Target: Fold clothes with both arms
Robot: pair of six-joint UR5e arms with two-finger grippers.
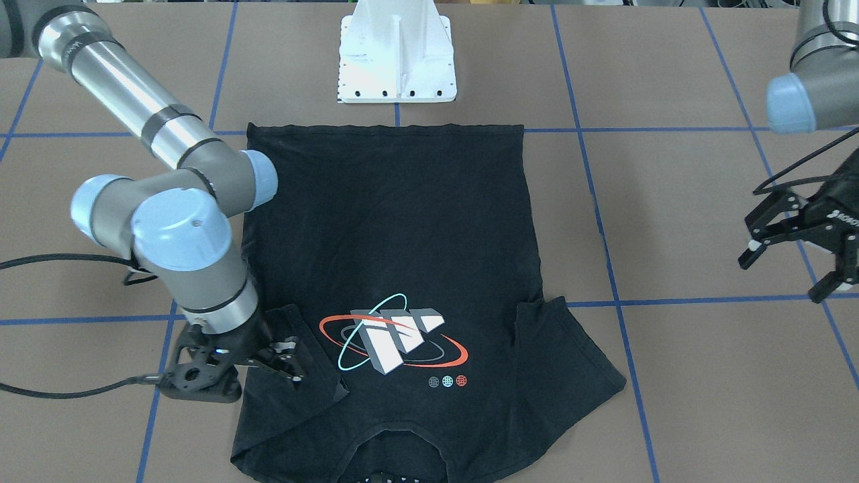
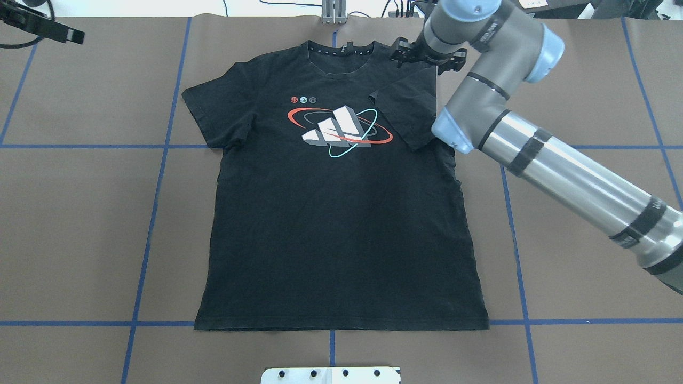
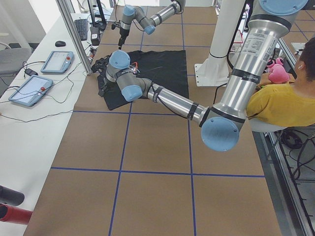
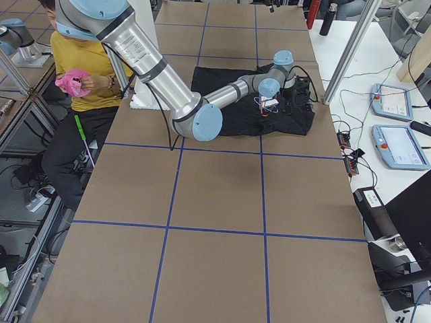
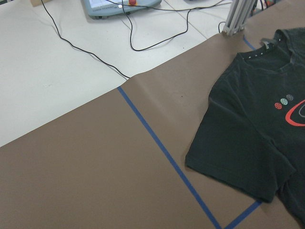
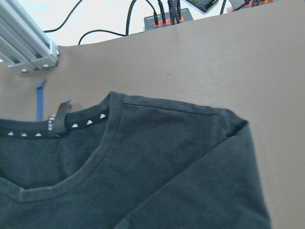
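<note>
Shirt: we see the black T-shirt (image 2: 336, 224) lying face-up and flat in the middle of the brown table (image 2: 80, 224), just in front of the white pedestal base (image 1: 397, 64).
Long axis: we read it running straight away from the robot, in line with the blue tape grid (image 2: 155, 213).
Pointing: the collar (image 2: 341, 52) points to the table's far edge, and the hem (image 2: 341, 325) lies nearest the base.
Graphic: the block-and-ring print (image 2: 341, 128) sits on the chest, upright as seen from the robot's side.
Sleeves: going by the robot's sides, the left sleeve (image 2: 205, 114) lies spread out flat. The right sleeve (image 2: 408, 109) is folded inward over the chest, its edge just beside the print.
Right gripper (image 1: 294, 363): it sits low over the folded sleeve near the shoulder, tilted towards the collar. Its jaws are wide apart, and they pinch no cloth.
Left gripper (image 1: 788, 268): its jaws are wide apart and hold nothing. It hangs well off to the shirt's side.
</note>
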